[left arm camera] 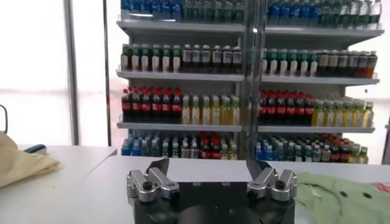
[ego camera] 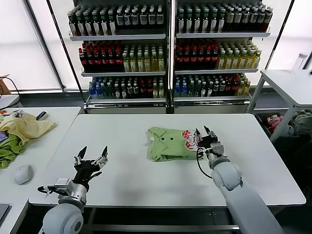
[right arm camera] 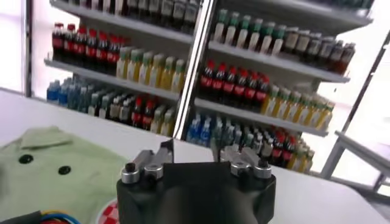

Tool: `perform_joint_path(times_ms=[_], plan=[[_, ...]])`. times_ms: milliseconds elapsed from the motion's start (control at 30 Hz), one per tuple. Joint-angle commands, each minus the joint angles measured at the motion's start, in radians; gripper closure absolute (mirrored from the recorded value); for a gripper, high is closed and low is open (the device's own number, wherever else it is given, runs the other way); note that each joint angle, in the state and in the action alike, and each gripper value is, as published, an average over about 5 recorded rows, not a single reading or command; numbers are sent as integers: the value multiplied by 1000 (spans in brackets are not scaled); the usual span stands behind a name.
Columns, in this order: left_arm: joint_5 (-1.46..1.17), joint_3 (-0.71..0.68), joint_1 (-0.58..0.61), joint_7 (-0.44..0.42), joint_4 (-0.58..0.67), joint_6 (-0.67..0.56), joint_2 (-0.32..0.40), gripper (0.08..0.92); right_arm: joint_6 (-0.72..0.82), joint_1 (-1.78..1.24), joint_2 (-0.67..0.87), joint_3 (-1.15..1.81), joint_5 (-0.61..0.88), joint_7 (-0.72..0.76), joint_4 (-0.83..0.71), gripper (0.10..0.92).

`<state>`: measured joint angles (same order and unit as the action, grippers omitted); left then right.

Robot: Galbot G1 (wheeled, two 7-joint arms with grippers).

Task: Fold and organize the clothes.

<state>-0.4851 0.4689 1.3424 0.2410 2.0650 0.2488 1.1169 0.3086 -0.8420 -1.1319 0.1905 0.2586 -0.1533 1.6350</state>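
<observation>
A light green shirt (ego camera: pixel 168 144) lies folded on the white table (ego camera: pixel 122 141), buttons up, with a red-pink print at its right end. It shows in the right wrist view (right arm camera: pixel 55 176) and at the edge of the left wrist view (left arm camera: pixel 341 198). My right gripper (ego camera: pixel 204 132) is open, just right of the shirt's printed end, holding nothing. My left gripper (ego camera: pixel 92 156) is open and empty near the table's front left, well apart from the shirt. More light green and yellow clothes (ego camera: pixel 22 129) lie heaped on the side table to the left.
A shelf rack of bottles (ego camera: pixel 165 48) stands behind the table. A white mouse (ego camera: pixel 23 174) lies on the left side table. Another white table (ego camera: pixel 292 85) stands at the far right with clothes (ego camera: pixel 302 122) below it.
</observation>
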Motion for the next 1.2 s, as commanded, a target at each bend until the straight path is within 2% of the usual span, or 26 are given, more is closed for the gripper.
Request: perform_joint_path(times_ms=[33,267,400,1200], plan=[[21,-16,13,-13,25,-2,17,177,-115,-319,51,211,-25,-13,285,514],[24,-18,29,-36,58,-9,30,177,-123,-490,32,326,4,-12,431,307],[35,-17,43,-41,72,-14,36,177,-132,-543,20,345,16,-7,466,221],[69,5,113,-50,139,-24,46,177,-132,-578,-5,336,0,-17,507,203]])
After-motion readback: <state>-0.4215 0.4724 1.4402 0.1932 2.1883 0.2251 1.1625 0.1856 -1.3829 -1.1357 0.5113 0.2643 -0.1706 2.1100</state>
